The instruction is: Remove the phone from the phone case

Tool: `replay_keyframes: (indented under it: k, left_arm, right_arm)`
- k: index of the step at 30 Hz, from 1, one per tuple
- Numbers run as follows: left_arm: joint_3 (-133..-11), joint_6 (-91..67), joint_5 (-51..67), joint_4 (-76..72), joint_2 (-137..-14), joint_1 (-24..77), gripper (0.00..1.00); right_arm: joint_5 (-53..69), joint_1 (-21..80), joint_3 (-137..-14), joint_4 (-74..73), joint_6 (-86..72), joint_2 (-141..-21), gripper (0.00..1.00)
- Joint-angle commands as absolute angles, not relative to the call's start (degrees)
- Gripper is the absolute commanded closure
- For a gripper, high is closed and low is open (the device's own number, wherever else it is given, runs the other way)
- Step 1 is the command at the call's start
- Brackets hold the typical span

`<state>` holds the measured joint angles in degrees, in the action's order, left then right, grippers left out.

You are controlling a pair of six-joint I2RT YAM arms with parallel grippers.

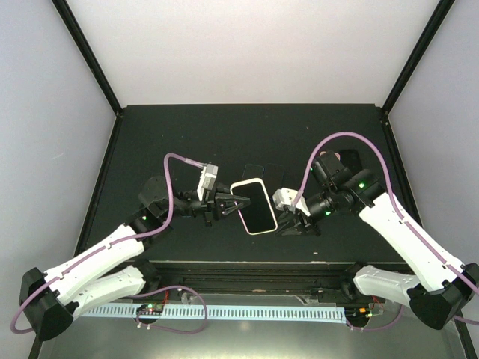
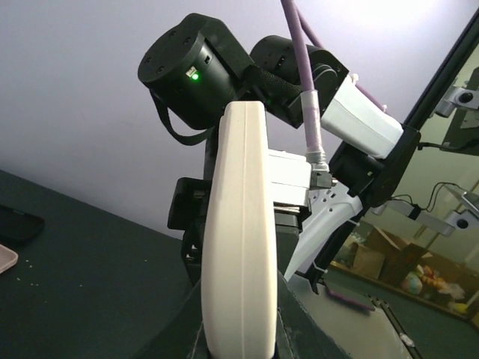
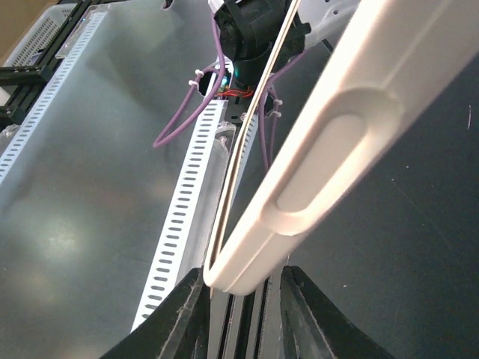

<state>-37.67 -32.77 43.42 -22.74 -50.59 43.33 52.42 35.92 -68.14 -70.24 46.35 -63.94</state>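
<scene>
A phone with a dark screen (image 1: 257,208) sits in a cream case (image 1: 246,184). It is held above the black table between both arms. My left gripper (image 1: 229,202) is shut on the case's left long edge. In the left wrist view the cream edge (image 2: 238,239) stands upright between the jaws of that gripper (image 2: 239,333). My right gripper (image 1: 284,221) is open around the case's near right corner. In the right wrist view the cream corner (image 3: 329,149) sits between the fingers of that gripper (image 3: 241,290).
Two dark flat objects (image 1: 254,170) (image 1: 274,174) lie on the table (image 1: 187,142) just behind the held phone. One dark object (image 2: 16,224) and a pink corner (image 2: 6,259) show at the left of the left wrist view. A slotted white rail (image 1: 247,310) runs along the near edge.
</scene>
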Motion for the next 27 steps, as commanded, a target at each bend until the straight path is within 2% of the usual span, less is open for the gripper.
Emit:
replay_keyframes:
  k: [1, 5, 10, 18, 27]
  left_arm:
    - [-38.42, -34.97, 46.9, -29.83, -51.17, 42.65, 0.98]
    - [-38.56, -34.65, 47.54, -29.73, -51.58, 42.54, 0.98]
    - [-38.63, -34.15, 48.11, -29.48, -52.31, 42.37, 0.98]
    - [-39.34, -34.75, 50.63, -29.7, -53.32, 42.39, 0.99]
    - [-40.64, -43.91, 57.45, -36.27, -55.45, 42.36, 0.99]
  right_arm:
    - [52.6, 36.34, -69.39, -69.89, 48.23, -64.55, 0.72]
    - [53.67, 36.32, -71.5, -73.89, 50.98, -66.16, 0.63]
    - [54.72, 36.32, -72.87, -76.14, 51.48, -67.12, 0.6]
    - [53.09, 36.35, -72.94, -75.93, 52.13, -66.82, 0.73]
    - [43.35, 39.89, -73.46, -71.48, 52.62, -65.39, 0.79]
